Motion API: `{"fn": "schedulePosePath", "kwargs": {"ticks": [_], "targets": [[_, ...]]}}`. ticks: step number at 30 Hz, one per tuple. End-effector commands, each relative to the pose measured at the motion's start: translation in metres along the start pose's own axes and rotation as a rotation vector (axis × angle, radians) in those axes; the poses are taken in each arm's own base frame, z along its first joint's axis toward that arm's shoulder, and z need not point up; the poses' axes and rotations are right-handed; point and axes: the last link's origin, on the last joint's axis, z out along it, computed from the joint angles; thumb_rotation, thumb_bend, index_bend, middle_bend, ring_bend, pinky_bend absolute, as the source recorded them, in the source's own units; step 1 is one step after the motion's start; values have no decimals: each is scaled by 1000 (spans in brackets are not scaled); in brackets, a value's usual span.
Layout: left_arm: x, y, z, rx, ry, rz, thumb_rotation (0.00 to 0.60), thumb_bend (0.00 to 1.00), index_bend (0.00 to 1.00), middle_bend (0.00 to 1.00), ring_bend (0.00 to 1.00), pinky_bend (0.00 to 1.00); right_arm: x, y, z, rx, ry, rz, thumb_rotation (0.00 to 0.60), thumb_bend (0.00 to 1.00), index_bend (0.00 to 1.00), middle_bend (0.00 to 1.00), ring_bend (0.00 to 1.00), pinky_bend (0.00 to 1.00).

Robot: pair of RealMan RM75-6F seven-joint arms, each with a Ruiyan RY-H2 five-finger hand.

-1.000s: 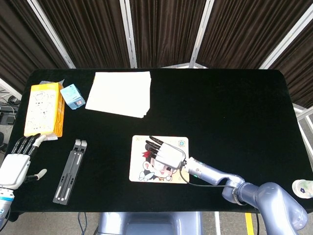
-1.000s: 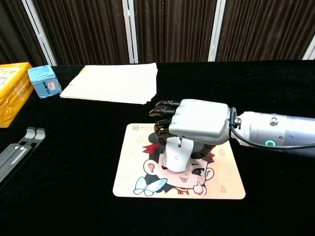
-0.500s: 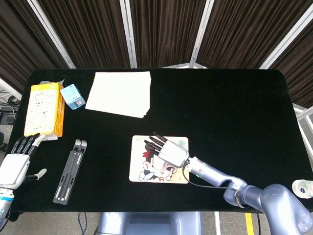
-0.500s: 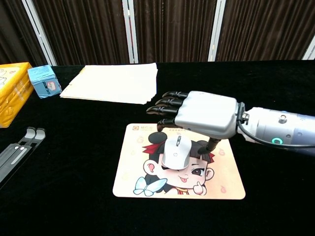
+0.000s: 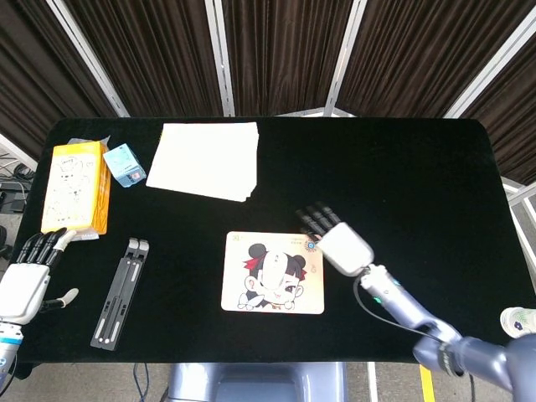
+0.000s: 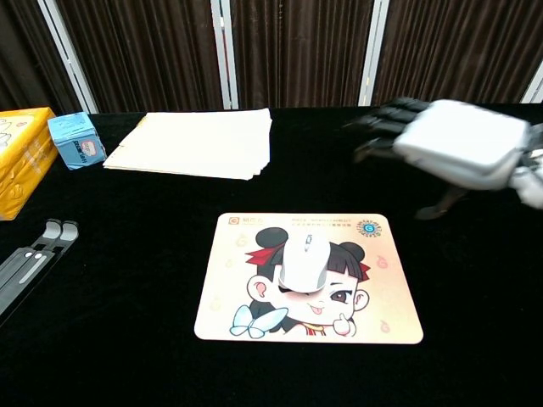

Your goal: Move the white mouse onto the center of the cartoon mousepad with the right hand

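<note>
The white mouse [image 6: 305, 262] [image 5: 274, 268] lies in the middle of the cartoon mousepad [image 6: 254, 318] [image 5: 239, 297], on the drawn face. My right hand [image 6: 450, 140] [image 5: 335, 237] is raised above the table, up and to the right of the pad, with its fingers spread and nothing in it. It does not touch the mouse. My left hand [image 5: 29, 272] hangs open at the table's near left edge, far from the pad; the chest view does not show it.
A stack of white paper [image 5: 205, 159] [image 6: 199, 142] lies behind the pad. A yellow box [image 5: 77, 186] and a small blue box [image 5: 124, 164] stand at the back left. A dark folding stand [image 5: 121, 289] lies left of the pad.
My right hand let go of the mouse, lifted off it and drew back to the right. The mouse stayed where it was on the pad. The left hand has not moved.
</note>
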Motion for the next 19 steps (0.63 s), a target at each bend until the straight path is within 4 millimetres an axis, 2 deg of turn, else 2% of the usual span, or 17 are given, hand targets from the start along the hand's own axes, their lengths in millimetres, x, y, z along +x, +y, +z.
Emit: {"fn": "schedulePosePath", "kwargs": {"ticks": [1, 6, 8, 10, 13, 15, 19], "targets": [[0, 0, 0, 0, 1, 1, 600, 214, 28, 0, 0, 0, 5, 32, -46, -253, -35, 158, 600, 114, 175, 0, 0, 0], [0, 0, 0, 1, 4, 6, 600, 215, 28, 0, 0, 0, 14, 52, -103, -482, -82, 314, 600, 114, 172, 0, 0, 0], [1, 0, 0, 1, 12, 7, 600, 215, 28, 0, 0, 0, 17, 56, -122, -535, -93, 342, 600, 114, 172, 0, 0, 0], [1, 0, 0, 3, 24, 16, 600, 216, 25, 0, 0, 0, 20, 58, -150, -595, -97, 365, 600, 114, 172, 0, 0, 0], [0, 0, 1, 1, 35, 41, 600, 214, 12, 0, 0, 0, 20, 57, -174, -634, -84, 364, 600, 113, 156, 0, 0, 0], [-1, 1, 0, -2, 39, 70, 600, 215, 3, 0, 0, 0, 18, 58, -186, -654, -81, 361, 600, 112, 117, 0, 0, 0], [-1, 1, 0, -2, 42, 90, 600, 215, 0, 0, 0, 0, 19, 63, -189, -697, -61, 413, 600, 111, 89, 0, 0, 0]]}}
